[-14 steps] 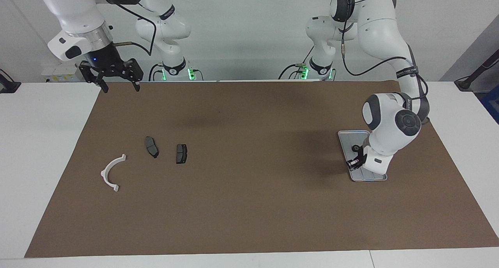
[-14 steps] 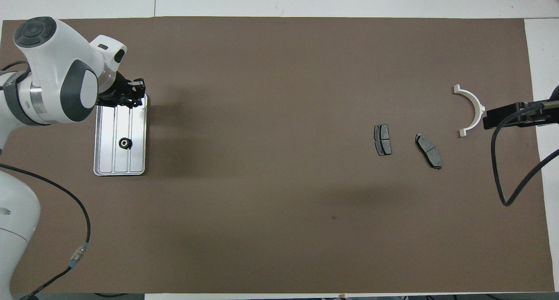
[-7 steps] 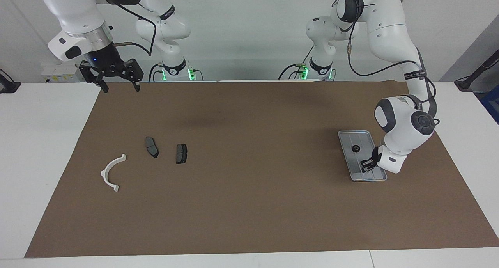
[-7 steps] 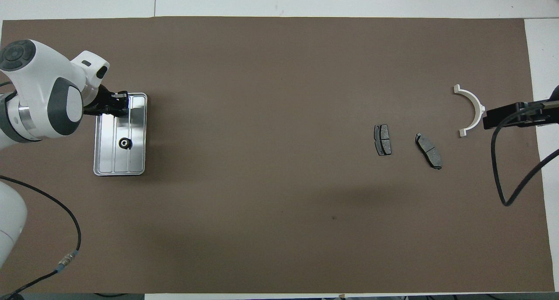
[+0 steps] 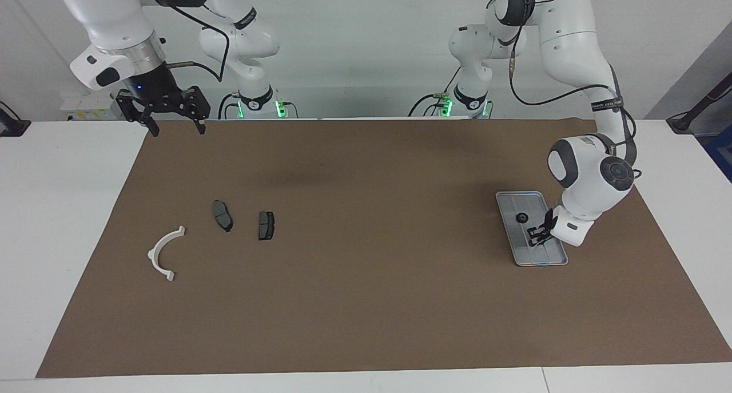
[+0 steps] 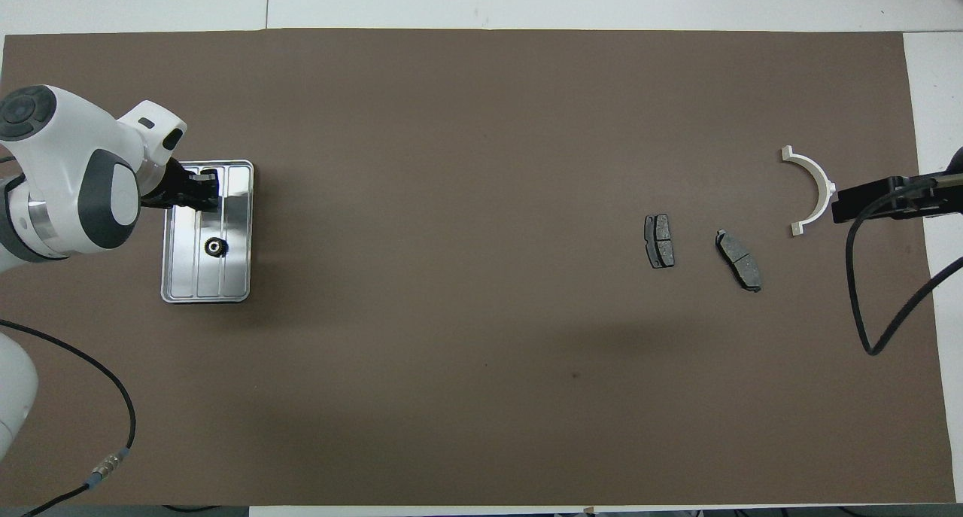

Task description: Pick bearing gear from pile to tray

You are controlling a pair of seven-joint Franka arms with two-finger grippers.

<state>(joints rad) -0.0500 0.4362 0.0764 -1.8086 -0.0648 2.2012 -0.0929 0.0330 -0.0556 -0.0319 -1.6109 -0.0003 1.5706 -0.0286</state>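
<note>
1. The gear (image 5: 521, 218) sits on the tray (image 5: 557, 261), about midway along it, at the left arm's end of the table. It looks already delivered; nothing else lies in the tray.
2. The left gripper (image 5: 537, 237) hangs low over the tray's part farther from the robots, so the gear lies a short way back toward the robots from its tips. I cannot tell whether its fingers are apart or together, or whether they hold anything.
3. The tray's long axis runs away from the robots, and the gripper and gear sit along that line, close but not touching.
4. The left arm is by far the nearer one to the gear. My guess is it only has to let go of anything it may hold and lift clear; the tray rim is the one thing close enough to snag.
5. The right gripper (image 5: 174, 120) waits high over the mat's edge at the other end, fingers spread, empty.
6. What remains of the pile lies there: a white bracket (image 5: 163, 253) and two brake pads (image 5: 222, 215), well apart from the tray.
</note>
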